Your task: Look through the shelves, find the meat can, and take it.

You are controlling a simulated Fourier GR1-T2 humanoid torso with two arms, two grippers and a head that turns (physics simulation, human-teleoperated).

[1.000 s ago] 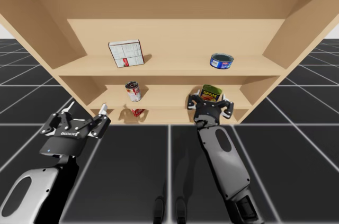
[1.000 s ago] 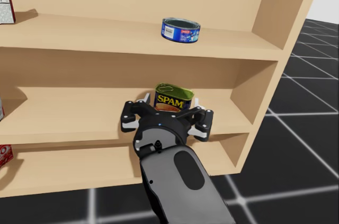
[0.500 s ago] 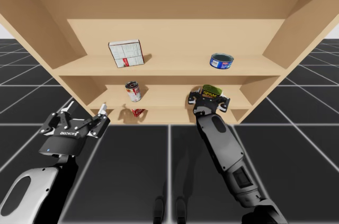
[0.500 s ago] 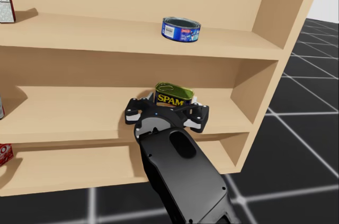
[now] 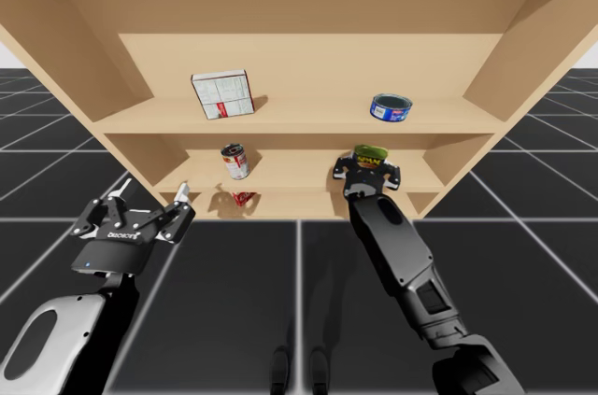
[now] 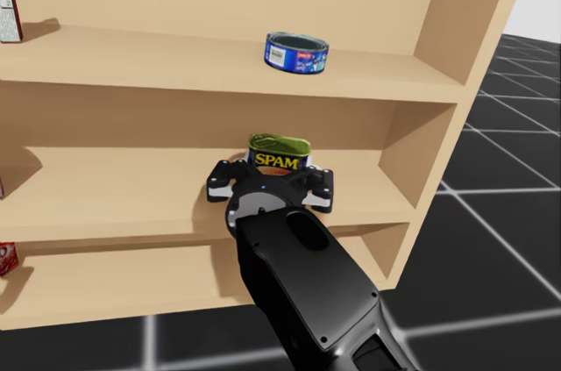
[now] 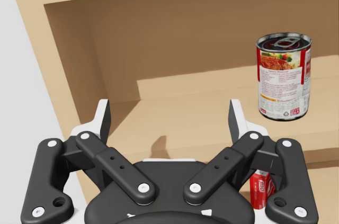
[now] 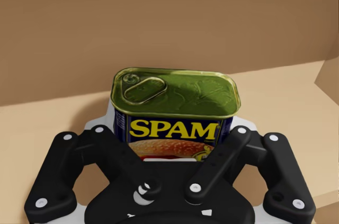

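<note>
The meat can (image 8: 175, 108) is a blue rectangular tin with a green-gold lid. It stands on the right of the middle shelf (image 5: 280, 171), where the high view also catches the meat can (image 5: 368, 152) and the head view shows the meat can (image 6: 278, 153). My right gripper (image 8: 174, 126) is around it, a white pad (image 8: 100, 123) against each short side, so it is shut on the can. From above, the right gripper (image 5: 366, 171) reaches into the shelf, and the right gripper (image 6: 272, 182) hides the tin's base. My left gripper (image 5: 152, 191) hangs open and empty in front of the shelf's left end.
A red-labelled round can (image 7: 283, 78) stands on the middle shelf ahead of the open left gripper (image 7: 169, 113). A flat blue round can (image 5: 391, 107) and a white-and-red box (image 5: 223, 94) sit on the upper shelf. A small red item (image 5: 244, 197) lies on the lowest shelf.
My right arm has pushed further into the shelf and its fingers have narrowed onto the meat can. My head has turned slightly. The left arm has not moved.
</note>
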